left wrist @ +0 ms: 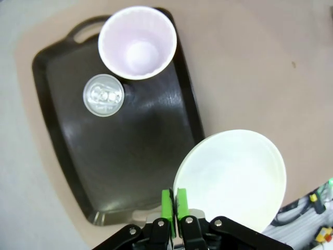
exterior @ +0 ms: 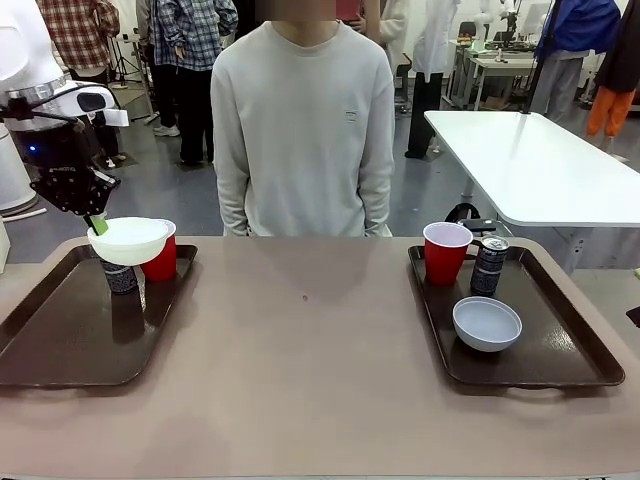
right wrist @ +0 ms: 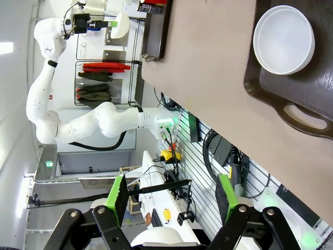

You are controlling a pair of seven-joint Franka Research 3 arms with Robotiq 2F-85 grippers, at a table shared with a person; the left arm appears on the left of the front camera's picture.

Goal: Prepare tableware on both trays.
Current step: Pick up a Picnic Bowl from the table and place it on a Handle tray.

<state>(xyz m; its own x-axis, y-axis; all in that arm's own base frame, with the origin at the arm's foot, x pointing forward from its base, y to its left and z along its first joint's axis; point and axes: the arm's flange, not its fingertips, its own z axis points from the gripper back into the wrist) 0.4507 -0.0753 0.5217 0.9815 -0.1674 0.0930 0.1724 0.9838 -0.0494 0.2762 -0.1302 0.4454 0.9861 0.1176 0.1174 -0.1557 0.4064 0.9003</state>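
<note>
left gripper [left wrist: 174,204] pinched tight on rim of shallow white round bowl [exterior: 130,240], held above left dark brown rectangular plastic tray [exterior: 60,340], over red plastic cup [exterior: 162,260] and small dark drink can [exterior: 121,277]. placing step; next needs lowering onto bare tray floor. right gripper [right wrist: 169,200] spread wide, holding nothing.

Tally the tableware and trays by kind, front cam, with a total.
Red cups: 2, on the left tray and on the right tray
Cans: 2
White bowls: 2, one held by the left gripper, one on the right tray
Trays: 2
Total: 8
</note>
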